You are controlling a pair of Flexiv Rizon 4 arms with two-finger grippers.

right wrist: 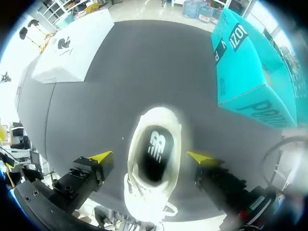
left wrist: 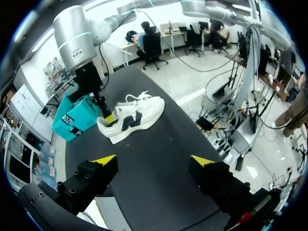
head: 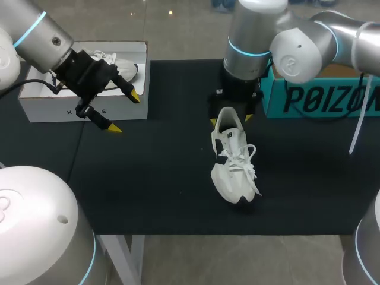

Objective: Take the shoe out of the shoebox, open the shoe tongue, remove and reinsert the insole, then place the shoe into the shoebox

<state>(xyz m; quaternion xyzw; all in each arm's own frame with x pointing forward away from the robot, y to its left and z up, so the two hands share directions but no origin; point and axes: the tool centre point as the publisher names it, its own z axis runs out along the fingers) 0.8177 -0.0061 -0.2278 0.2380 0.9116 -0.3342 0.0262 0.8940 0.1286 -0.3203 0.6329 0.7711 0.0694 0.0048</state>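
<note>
A white sneaker [head: 231, 160] with dark side marks lies on the black table mat, heel toward the far side. My right gripper [head: 230, 119] hangs over its heel, open, a yellow tip on each side and neither touching. From the right wrist, the sneaker [right wrist: 154, 144] shows its dark insole between the spread fingers [right wrist: 101, 157] of the right gripper [right wrist: 151, 157]. The open white shoebox [head: 35, 107] stands at the far left with another white shoe [head: 122, 62] inside. My left gripper [head: 123, 111] is open in front of that box, holding nothing. From the left wrist, the left gripper [left wrist: 154, 160] is open, with the sneaker [left wrist: 132, 118] well ahead.
A teal box [head: 320, 98] stands at the far right, close beside my right arm, also seen as the teal box [right wrist: 245, 72] and the teal box [left wrist: 74, 122]. The mat's front edge [head: 178, 233] runs below the sneaker. The white shoebox [right wrist: 72, 48] sits far off.
</note>
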